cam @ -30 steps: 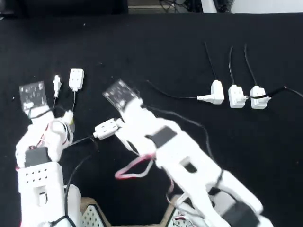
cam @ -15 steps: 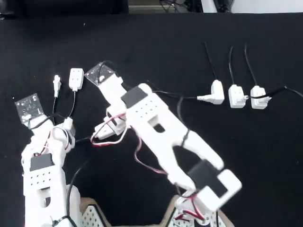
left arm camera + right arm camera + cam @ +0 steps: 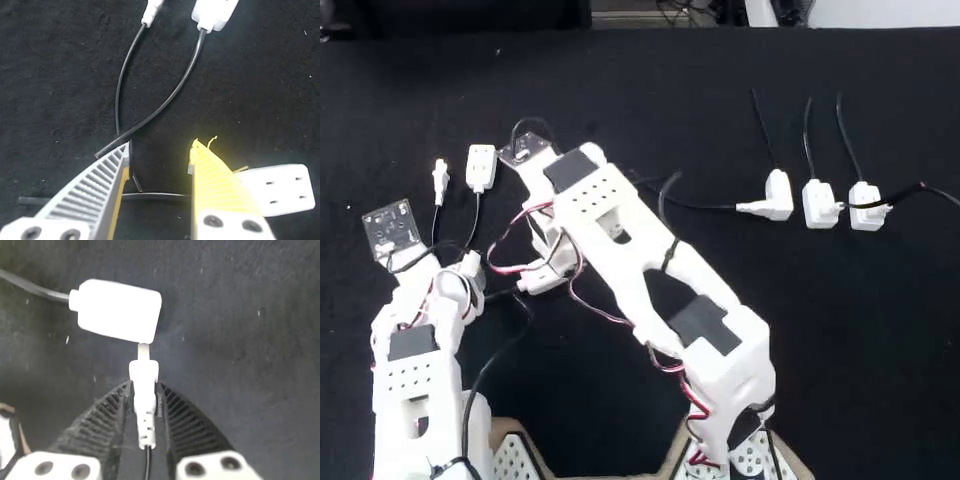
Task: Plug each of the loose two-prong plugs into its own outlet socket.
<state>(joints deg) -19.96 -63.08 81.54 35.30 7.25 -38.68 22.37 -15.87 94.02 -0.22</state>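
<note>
Right arm (image 3: 620, 250) stretched long, reaching forward and across toward left side of table. Right gripper (image 3: 144, 390) clamped on small white plug (image 3: 144, 377), fingers snug on both sides. Left arm (image 3: 420, 380) folded close to its base. Left gripper (image 3: 159, 150) pointing down at table, fingers parted.

1. Open black table (image 3: 700, 90) lies between the right arm (image 3: 640, 260) and three white plugs (image 3: 818, 205) in a row.
2. The right arm spans diagonally above the outlet strip (image 3: 532, 282).
3. The right gripper (image 3: 145, 386) is clamped on a small plug (image 3: 144, 405), prong touching a white socket body (image 3: 117, 310).
4. Ahead of the spread left gripper (image 3: 160, 145) lie two cables (image 3: 170, 100); the outlet strip sits just beside its yellow finger (image 3: 215, 185).
</note>
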